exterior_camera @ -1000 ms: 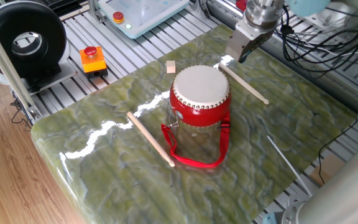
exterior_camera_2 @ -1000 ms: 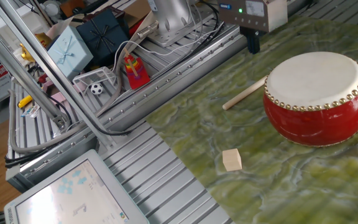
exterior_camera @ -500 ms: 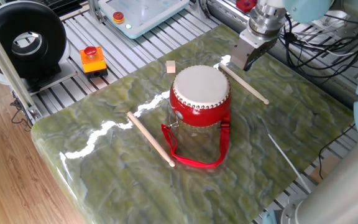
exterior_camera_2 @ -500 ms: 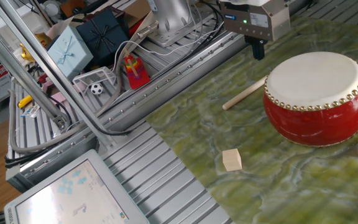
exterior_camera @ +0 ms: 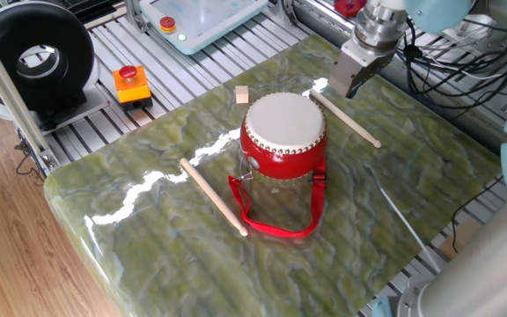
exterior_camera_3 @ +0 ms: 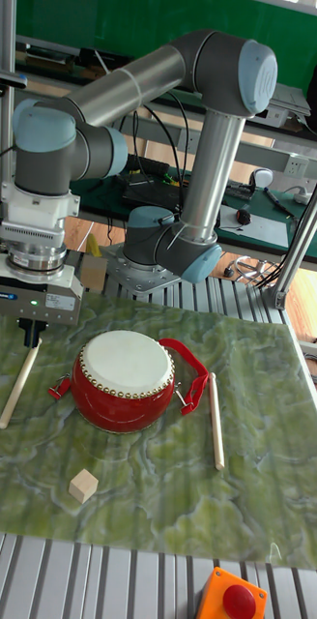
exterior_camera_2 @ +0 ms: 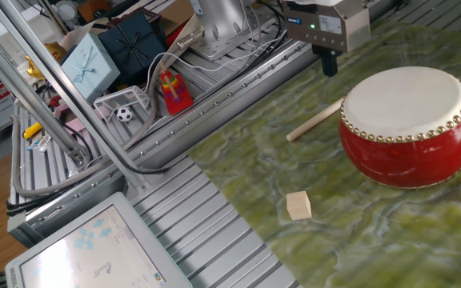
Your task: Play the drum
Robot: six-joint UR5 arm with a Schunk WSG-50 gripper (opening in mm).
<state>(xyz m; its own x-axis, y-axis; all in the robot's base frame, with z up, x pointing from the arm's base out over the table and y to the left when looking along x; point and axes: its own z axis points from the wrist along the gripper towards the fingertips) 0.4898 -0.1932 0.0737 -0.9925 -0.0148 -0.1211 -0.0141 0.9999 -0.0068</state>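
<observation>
moved a little since a second ago: gripper [exterior_camera: 353,81] came down towards the far stick [exterior_camera: 345,118] and now hangs roughly over its middle, hardly shifted in the last half second. jaws look pressed close together with nothing between them, though too dark and small to be sure. probably parked there to come down and grab that stick for hitting.

drum [exterior_camera: 283,136] sits just to one side of the jaws and lower, flat on the green mat [exterior_camera: 148,229], white skin up, ready to be hit. red strap [exterior_camera: 275,220] trails off on the side away from the jaws. second stick [exterior_camera: 213,195] lies well apart from the jaws, past the drum. small wood block [exterior_camera: 242,94] rests near the drum, also apart from the jaws.

nothing played yet, by the look of it. first need: jaws spread, then down around the stick.
</observation>
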